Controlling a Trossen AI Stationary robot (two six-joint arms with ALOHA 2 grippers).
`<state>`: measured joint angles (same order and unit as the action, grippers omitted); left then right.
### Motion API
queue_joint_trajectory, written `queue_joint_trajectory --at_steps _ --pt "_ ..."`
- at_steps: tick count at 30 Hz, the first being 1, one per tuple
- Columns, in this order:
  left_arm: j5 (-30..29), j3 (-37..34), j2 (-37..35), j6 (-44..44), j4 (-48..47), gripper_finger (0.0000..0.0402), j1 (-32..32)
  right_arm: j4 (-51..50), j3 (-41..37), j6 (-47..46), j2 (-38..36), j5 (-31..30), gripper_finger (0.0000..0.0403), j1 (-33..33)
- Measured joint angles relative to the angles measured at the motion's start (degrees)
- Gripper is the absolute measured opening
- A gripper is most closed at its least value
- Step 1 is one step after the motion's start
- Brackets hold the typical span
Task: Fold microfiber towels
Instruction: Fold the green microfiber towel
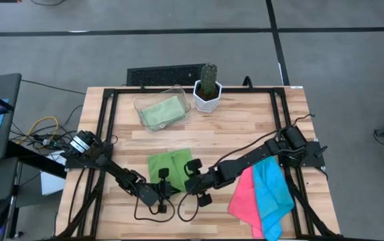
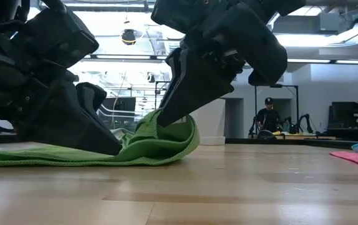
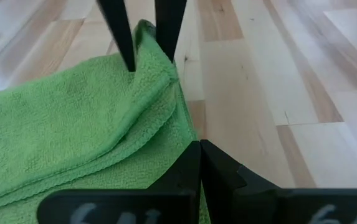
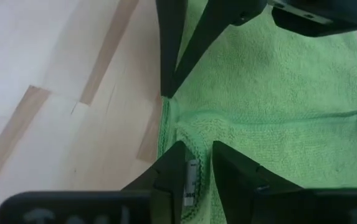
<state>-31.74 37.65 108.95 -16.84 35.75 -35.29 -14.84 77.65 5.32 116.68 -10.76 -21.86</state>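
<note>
Already both grippers met at the near edge of the bright green towel (image 1: pixel 170 164): left gripper (image 3: pixel 200 148) pressed shut pinning it, right gripper (image 4: pixel 202 148) slightly parted around the raised fold.

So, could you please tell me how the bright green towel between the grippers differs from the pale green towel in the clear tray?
The bright green microfiber towel lies on the bare wooden table, while the pale green microfiber towel sits inside the clear plastic tray. The bright green one is being handled, with the left gripper and right gripper at its near edge; the pale green one is untouched. Both look folded.
</note>
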Motion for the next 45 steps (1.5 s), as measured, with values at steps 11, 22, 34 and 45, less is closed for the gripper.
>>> queue_joint_trajectory --at_steps 11,22,34,45 --pt "0.0 0.0 0.0 -0.9 -0.3 0.0000 0.0 0.1 0.0 -6.5 0.0 0.4 0.0071 1.2" --pt "-0.1 0.0 0.0 -0.9 -0.7 0.0000 0.0 0.0 0.0 -9.9 0.0 0.4 0.0071 1.7" --pt "-0.6 0.0 0.0 -1.5 -2.8 0.0000 0.0 2.6 0.0 -9.9 0.0 0.6 0.0071 2.1" --pt "-0.6 0.0 0.0 -1.3 -3.2 0.0000 0.0 4.0 0.0 -14.4 0.0 1.9 0.0071 3.2"
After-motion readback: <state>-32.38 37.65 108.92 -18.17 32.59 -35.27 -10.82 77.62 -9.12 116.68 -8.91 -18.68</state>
